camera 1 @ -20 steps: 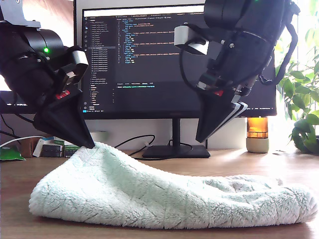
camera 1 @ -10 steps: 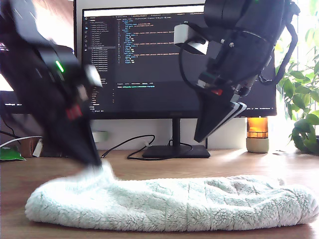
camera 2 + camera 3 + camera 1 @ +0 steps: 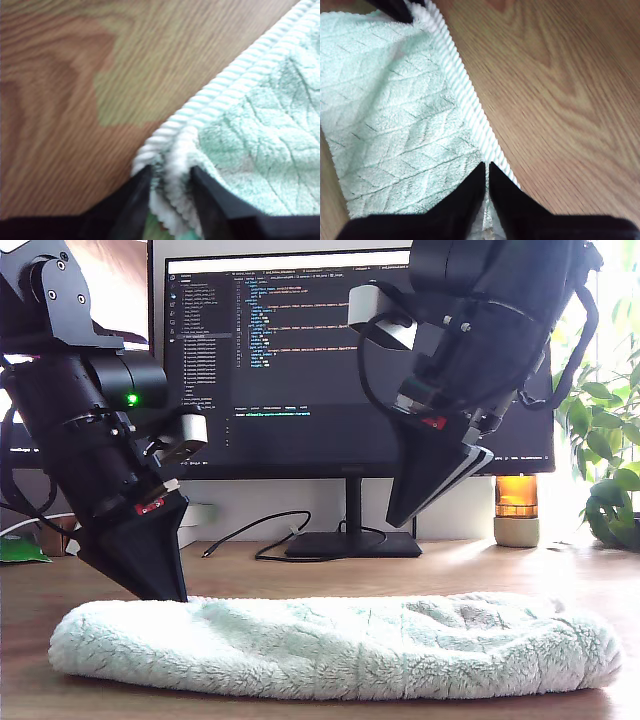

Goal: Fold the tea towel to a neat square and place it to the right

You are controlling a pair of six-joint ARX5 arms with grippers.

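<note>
Exterior view: the tea towel (image 3: 330, 648), pale mint plush with a chevron nap, lying as a long low mound along the wooden desk (image 3: 560, 575). Whitish ribbed cord hem (image 3: 225, 90) pinched at a corner between the black tapered fingers of my first gripper (image 3: 170, 187), at the exterior view's left. My second gripper (image 3: 487, 172) raised above, clenched, empty. Dark monitor (image 3: 300, 360) behind.

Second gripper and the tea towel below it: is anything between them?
No. In the exterior view, my second gripper hangs above the tea towel; only open air separates them, with the monitor stand far behind.
</note>
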